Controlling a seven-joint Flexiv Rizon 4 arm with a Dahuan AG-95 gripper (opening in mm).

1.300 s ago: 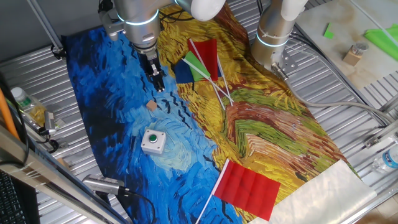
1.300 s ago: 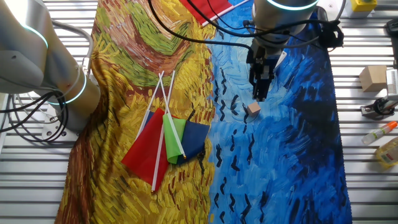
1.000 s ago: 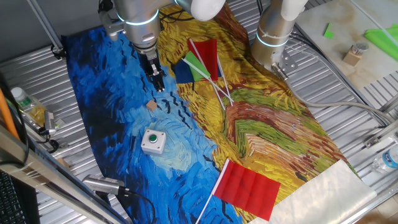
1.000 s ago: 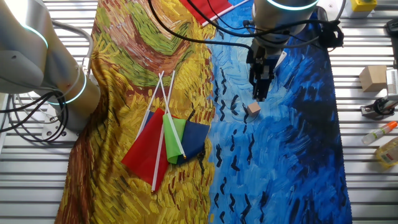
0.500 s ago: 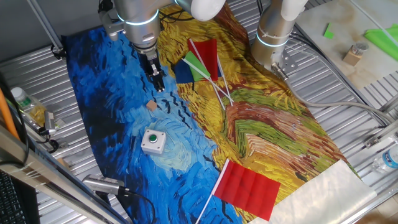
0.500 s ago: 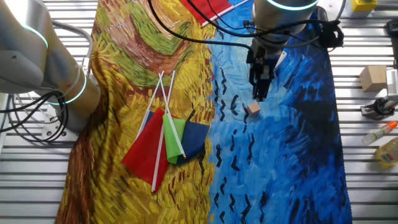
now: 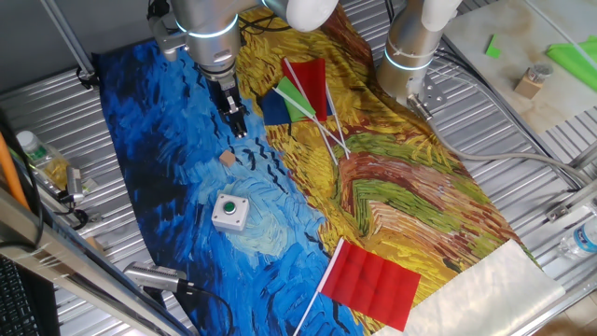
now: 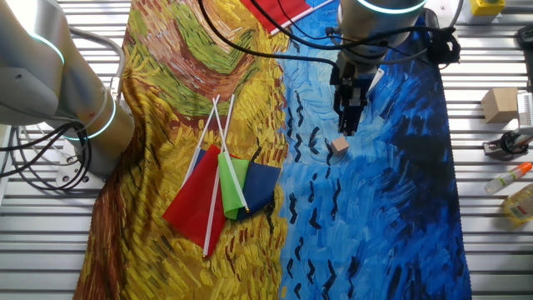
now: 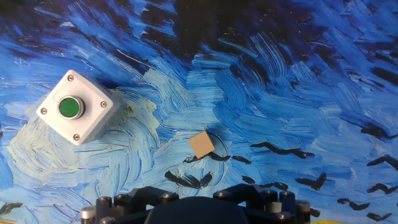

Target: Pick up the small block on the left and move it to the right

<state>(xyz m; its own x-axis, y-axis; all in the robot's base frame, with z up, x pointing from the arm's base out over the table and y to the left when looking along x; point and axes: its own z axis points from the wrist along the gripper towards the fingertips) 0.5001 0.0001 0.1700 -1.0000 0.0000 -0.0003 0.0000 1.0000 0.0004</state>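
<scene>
A white square plastic box with a round green button (image 9: 76, 107) and four corner screws is seen at the left of the hand view, on a cloth printed with swirling blue brushstrokes (image 9: 298, 74). No writing can be read on it. To its right, well apart, the small tan wooden cube (image 9: 201, 144) lies on the cloth, tilted cornerwise. The dark two-finger gripper (image 8: 350, 127) is held above the cube, touching nothing; its fingers are wide apart.

Arm reaches down vertically, gripper (image 7: 239, 128) pointing at tabletop, holding nothing; jaws wide open.
</scene>
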